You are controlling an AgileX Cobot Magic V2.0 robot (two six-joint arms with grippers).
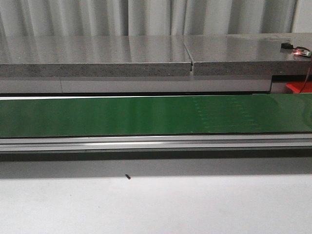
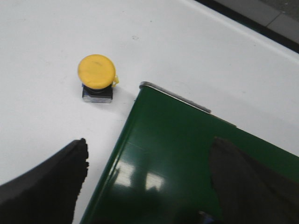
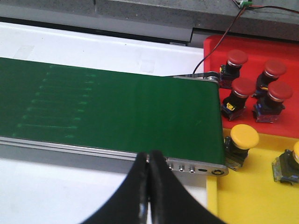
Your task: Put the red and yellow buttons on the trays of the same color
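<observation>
The left gripper (image 2: 149,177) fingers stand wide near the yellow button (image 2: 96,72); the right gripper (image 3: 149,175) fingers are pressed together, empty.

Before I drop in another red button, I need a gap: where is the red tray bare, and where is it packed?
The red tray is bare along its edge nearest the grey ledge, by the black wire. Four red buttons crowd its middle. The yellow tray has open room below the yellow button.
</observation>
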